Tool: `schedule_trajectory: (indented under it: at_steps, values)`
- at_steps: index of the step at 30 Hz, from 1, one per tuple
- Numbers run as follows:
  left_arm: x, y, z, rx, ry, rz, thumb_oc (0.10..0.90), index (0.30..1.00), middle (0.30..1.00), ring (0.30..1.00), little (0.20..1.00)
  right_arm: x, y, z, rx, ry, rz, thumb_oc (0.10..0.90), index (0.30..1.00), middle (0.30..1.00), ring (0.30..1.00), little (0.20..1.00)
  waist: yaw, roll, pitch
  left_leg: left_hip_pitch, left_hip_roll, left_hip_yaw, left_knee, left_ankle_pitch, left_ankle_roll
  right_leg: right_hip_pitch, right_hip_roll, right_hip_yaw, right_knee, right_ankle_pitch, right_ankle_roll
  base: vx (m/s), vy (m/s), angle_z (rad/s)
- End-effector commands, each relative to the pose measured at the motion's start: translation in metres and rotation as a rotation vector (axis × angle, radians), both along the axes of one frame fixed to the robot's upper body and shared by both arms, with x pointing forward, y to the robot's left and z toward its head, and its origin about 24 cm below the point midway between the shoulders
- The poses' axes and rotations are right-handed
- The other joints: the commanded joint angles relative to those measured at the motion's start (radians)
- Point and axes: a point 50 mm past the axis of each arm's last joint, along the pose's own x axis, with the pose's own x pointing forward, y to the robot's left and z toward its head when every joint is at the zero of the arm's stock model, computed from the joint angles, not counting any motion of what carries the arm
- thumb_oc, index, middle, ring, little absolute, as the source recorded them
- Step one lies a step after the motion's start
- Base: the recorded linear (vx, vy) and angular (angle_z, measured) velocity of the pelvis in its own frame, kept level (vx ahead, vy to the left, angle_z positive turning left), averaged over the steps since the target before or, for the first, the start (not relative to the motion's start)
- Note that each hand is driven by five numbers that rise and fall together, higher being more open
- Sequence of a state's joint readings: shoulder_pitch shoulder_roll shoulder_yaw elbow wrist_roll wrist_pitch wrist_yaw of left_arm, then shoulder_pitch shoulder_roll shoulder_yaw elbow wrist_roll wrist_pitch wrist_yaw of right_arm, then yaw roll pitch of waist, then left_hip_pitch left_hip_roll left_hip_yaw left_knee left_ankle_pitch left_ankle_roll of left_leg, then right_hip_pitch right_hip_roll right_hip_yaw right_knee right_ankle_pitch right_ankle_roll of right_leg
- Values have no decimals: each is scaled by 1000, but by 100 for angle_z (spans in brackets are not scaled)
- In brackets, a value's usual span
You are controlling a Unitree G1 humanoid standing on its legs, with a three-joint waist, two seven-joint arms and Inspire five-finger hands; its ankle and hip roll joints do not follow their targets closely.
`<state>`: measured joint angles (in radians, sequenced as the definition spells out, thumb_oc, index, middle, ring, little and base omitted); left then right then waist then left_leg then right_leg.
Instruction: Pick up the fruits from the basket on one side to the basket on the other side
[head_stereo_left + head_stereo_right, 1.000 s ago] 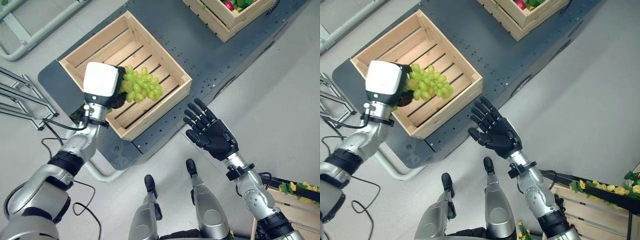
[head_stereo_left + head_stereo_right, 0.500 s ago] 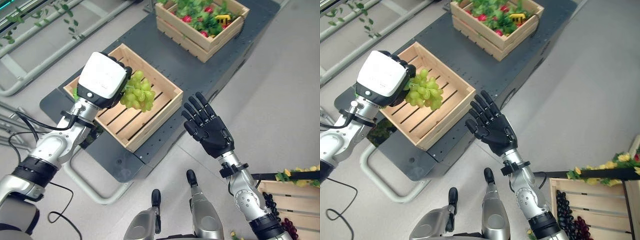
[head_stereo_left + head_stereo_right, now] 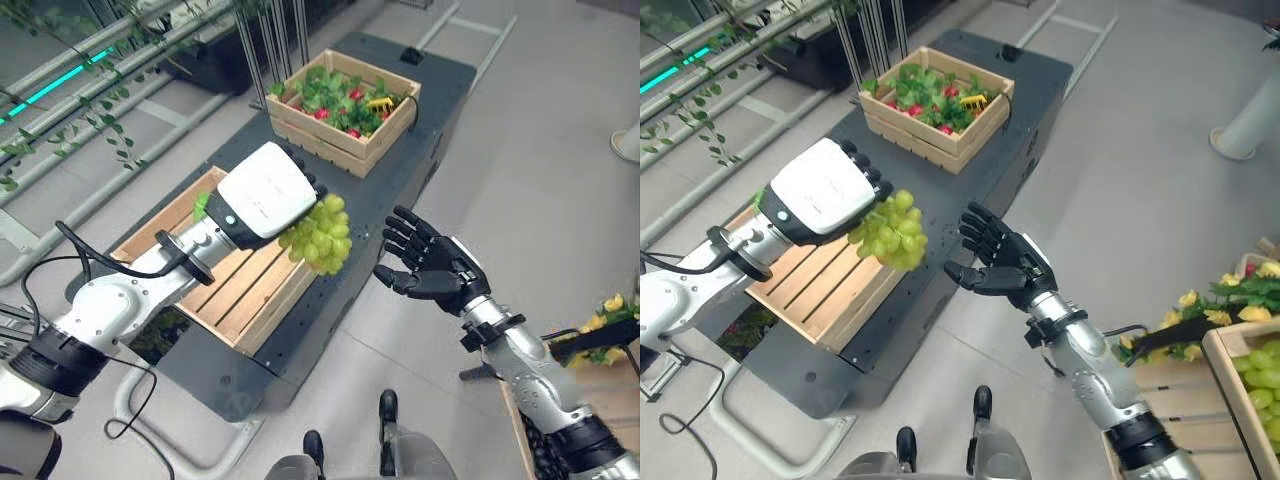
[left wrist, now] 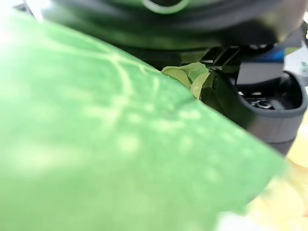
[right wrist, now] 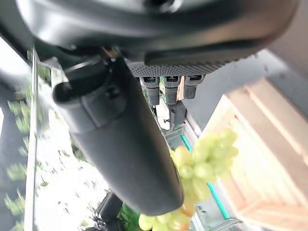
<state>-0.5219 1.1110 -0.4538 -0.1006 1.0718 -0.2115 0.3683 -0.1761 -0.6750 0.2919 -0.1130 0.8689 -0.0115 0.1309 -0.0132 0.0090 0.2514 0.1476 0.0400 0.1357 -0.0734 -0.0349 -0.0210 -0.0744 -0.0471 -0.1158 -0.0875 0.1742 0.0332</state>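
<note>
Left hand (image 3: 262, 195): clenched on one green grape bunch (image 3: 320, 238), carried in the air off the edge of the empty crate (image 3: 215, 285), likely for a handover.
Right hand (image 3: 435, 270): fingers spread, palm turned toward the bunch, nothing held; apparently readied to receive.
Grapes: just beside right hand, not touching.
Crates on bench (image 3: 420, 95): two counted, empty one and far crate (image 3: 345, 105) with produce.
Crate at right (image 3: 1250, 385): green grapes seen inside.
</note>
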Motion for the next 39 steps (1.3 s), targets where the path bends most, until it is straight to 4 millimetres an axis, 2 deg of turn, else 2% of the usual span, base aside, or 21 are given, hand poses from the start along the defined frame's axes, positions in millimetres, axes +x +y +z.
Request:
schedule_trajectory:
  at_steps: [1, 5, 12, 16, 24, 28, 36, 39]
  values:
    - [0, 1, 36, 11, -148, 17, 400, 300, 300, 300, 300, -1, 20, 43, 2, -192, 77, 800, 900, 900, 900, 900, -8, -6, -155, -99, -52, -59, -14, 68, 30, 88, -97, 37, 12, -31, 129, 61, -139, -8]
    - [-4, -11, 35, 46, -110, -22, 400, 300, 300, 300, 300, -3, 20, 49, -27, -161, 131, 800, 900, 900, 900, 900, -19, -15, -180, -95, -33, -67, -14, 75, 16, 101, -82, 25, 0, -39, 115, 55, -121, 0]
    - [-7, -30, 29, 46, -56, -71, 400, 300, 300, 300, 300, -2, 27, 47, -56, -148, 107, 800, 900, 900, 900, 900, -21, -15, -210, -105, -15, -90, -14, 92, -1, 109, -70, 9, 0, -53, 101, 29, -68, 2]
    - [-11, -39, 28, 29, -54, -107, 400, 300, 300, 300, 300, -1, 34, 40, -27, -100, 120, 800, 900, 900, 900, 900, -19, -15, -222, -104, -8, -92, -14, 94, -7, 111, -68, 6, 0, -58, 97, 16, -42, 1]
    - [-17, -49, 33, -25, -77, -167, 400, 300, 300, 300, 300, -1, 44, 21, -33, -24, 125, 800, 900, 900, 900, 900, -17, -14, -246, -106, -4, -90, -14, 97, -12, 113, -69, 3, 0, -61, 96, 0, 0, 0]
    - [-19, -55, 36, -43, -82, -183, 400, 300, 300, 300, 300, 0, 52, 18, -18, 0, 142, 800, 900, 900, 900, 900, -17, -14, -254, -104, -4, -89, -14, 95, -13, 114, -68, 4, 0, -64, 96, 0, 0, 0]
    - [-22, -61, 37, -72, -95, -247, 400, 300, 300, 300, 300, -6, 69, 13, 21, 75, 328, 800, 900, 900, 900, 900, -14, -18, -269, -104, -4, -86, -14, 95, -14, 115, -69, 7, 0, -64, 98, 0, 0, 0]
    - [-25, -63, 37, -97, -97, -282, 400, 300, 300, 300, 300, -7, 71, 9, 58, 114, 345, 800, 900, 900, 900, 900, -12, -21, -274, -102, -1, -84, -14, 95, -15, 117, -68, 6, 0, -64, 99, 0, 0, 0]
